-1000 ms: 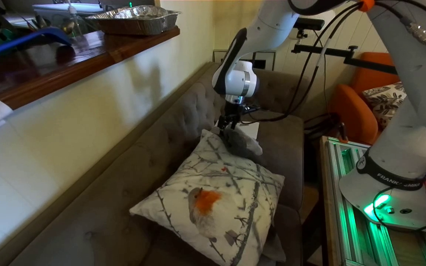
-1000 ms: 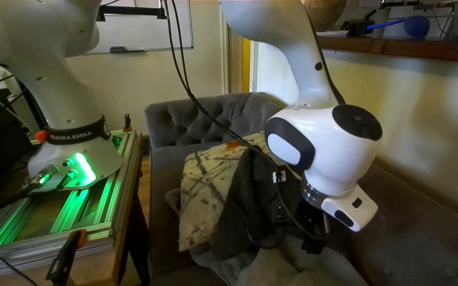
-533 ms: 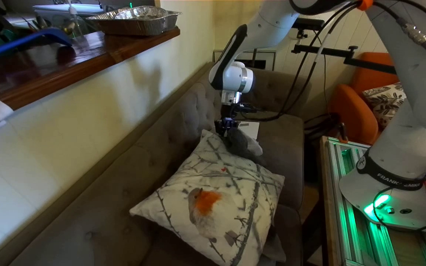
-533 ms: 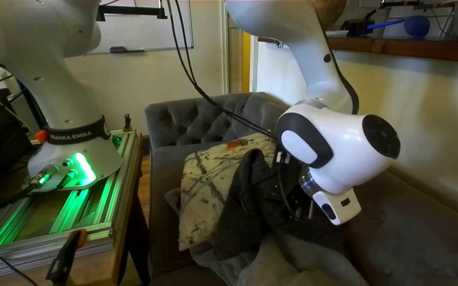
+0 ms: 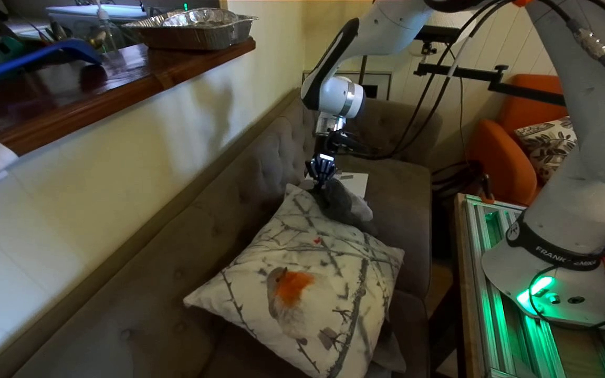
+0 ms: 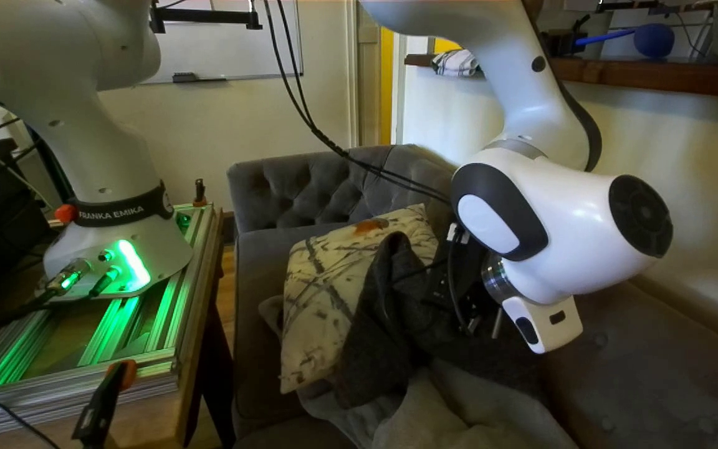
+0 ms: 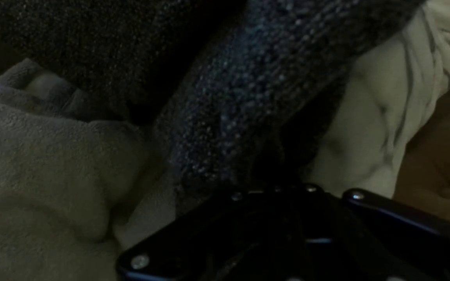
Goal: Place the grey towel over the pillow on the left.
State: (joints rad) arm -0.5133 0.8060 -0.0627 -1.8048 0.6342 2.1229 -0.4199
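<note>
The gripper (image 5: 320, 181) points down, jaws drawn together, apparently pinching a fold of the dark grey towel (image 7: 225, 113) directly beneath it. The robin-print pillow (image 5: 318, 294) lies to one side of the gripper, the light grey plush cloth (image 7: 53, 168) to the other. Risks: a shallow pinch could shed the towel during lifting; insufficient clearance could drag the pillow; contact could pull the plush cloth along.
</note>
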